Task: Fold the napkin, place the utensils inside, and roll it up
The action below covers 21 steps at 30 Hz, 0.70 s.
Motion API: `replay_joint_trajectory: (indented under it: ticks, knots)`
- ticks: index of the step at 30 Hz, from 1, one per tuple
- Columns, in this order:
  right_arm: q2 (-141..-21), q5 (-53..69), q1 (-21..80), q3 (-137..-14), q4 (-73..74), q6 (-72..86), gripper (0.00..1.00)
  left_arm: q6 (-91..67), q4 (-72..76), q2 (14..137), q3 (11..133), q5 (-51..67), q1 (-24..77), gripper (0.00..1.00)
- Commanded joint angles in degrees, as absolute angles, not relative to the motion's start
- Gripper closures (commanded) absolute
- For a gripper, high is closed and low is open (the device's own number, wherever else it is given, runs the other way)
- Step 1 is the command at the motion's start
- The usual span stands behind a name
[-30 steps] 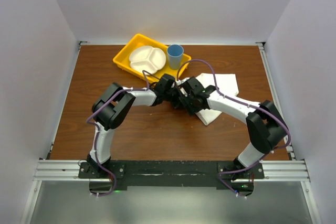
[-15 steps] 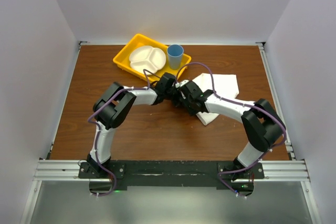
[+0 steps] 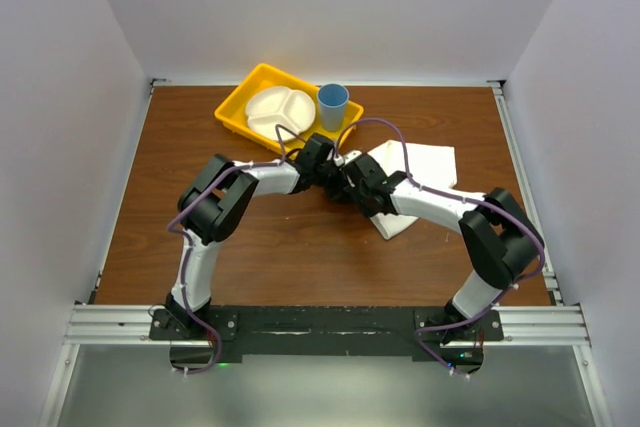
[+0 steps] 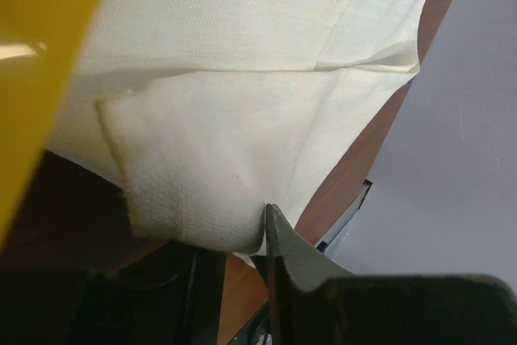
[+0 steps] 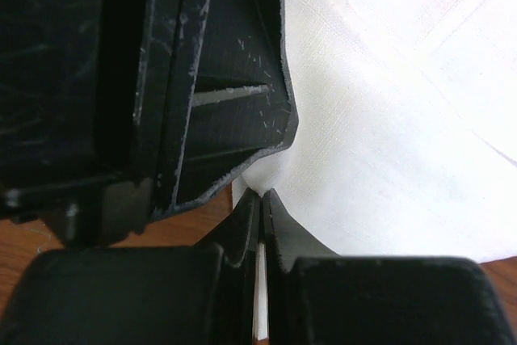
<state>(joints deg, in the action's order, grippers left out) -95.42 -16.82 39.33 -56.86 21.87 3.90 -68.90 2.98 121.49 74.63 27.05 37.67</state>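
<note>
The white napkin (image 3: 425, 162) lies creased at the table's right middle, one corner drawn left to where both grippers meet. My right gripper (image 3: 346, 181) is shut on that corner; in the right wrist view a thin white strip of napkin (image 5: 380, 135) runs between the closed fingers (image 5: 284, 228). My left gripper (image 3: 324, 167) faces it, jaws apart. In the left wrist view a folded lip of the napkin (image 4: 226, 143) rests against one fingertip (image 4: 283, 240), with bare wood showing in the gap. The utensils are out of view.
A yellow tray (image 3: 236, 105) holding a white divided plate (image 3: 280, 112) sits at the back, just behind the left gripper, its rim (image 4: 40, 78) close in the left wrist view. A blue cup (image 3: 333, 105) stands at the tray's right end. White walls enclose the table.
The right gripper has closed onto the napkin corner. The left gripper, shut before, has opened its jaws. Both wrists shifted slightly toward the tray.
</note>
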Motion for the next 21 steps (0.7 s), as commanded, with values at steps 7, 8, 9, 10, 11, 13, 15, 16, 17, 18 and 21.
replay_joint_trajectory:
  ticks: [7, 8, 9, 10, 11, 13, 15, 16, 17, 18, 21]
  knots:
    - [-95.98, -9.85, 31.74, -56.78, 23.47, 5.53, 1.00, -58.71, 2.28, 118.57, 81.39, 32.87, 36.74, 0.51]
    - [-95.80, -8.02, 31.03, -56.60, 23.21, 5.62, 1.00, -58.71, 2.72, 118.13, 80.95, 33.13, 36.83, 0.50]
    - [-95.54, -7.30, 29.89, -56.34, 23.20, 5.89, 1.00, -58.62, 5.16, 117.86, 80.43, 34.79, 36.74, 0.50]
    - [-95.36, -6.69, 29.45, -56.25, 23.29, 5.98, 1.00, -58.54, 5.62, 117.69, 79.46, 35.07, 36.65, 0.50]
    - [-95.27, -5.55, 29.10, -56.16, 23.20, 6.06, 1.00, -58.27, 5.97, 117.08, 79.02, 35.16, 36.65, 0.50]
    - [-95.27, -4.57, 28.57, -56.25, 23.12, 6.15, 1.00, -57.83, 7.21, 116.37, 77.62, 35.33, 36.30, 0.50]
    - [-95.45, -3.17, 28.21, -56.86, 23.47, 6.59, 1.00, -56.61, 7.12, 115.05, 77.00, 34.72, 35.95, 0.50]
    - [-95.54, -2.38, 28.04, -56.95, 23.47, 6.77, 1.00, -56.17, 7.03, 114.70, 76.64, 34.37, 35.77, 0.50]
    - [-95.71, -1.85, 27.78, -57.30, 23.55, 6.94, 1.00, -54.94, 6.51, 114.09, 76.81, 34.10, 35.68, 0.50]
    - [-95.63, -0.54, 27.51, -57.48, 23.64, 6.94, 1.00, -54.32, 5.29, 113.82, 76.90, 33.49, 35.42, 0.50]
    - [-96.06, -0.18, 26.99, -58.36, 24.17, 6.77, 1.00, -52.04, 3.61, 112.50, 77.08, 32.00, 35.07, 0.50]
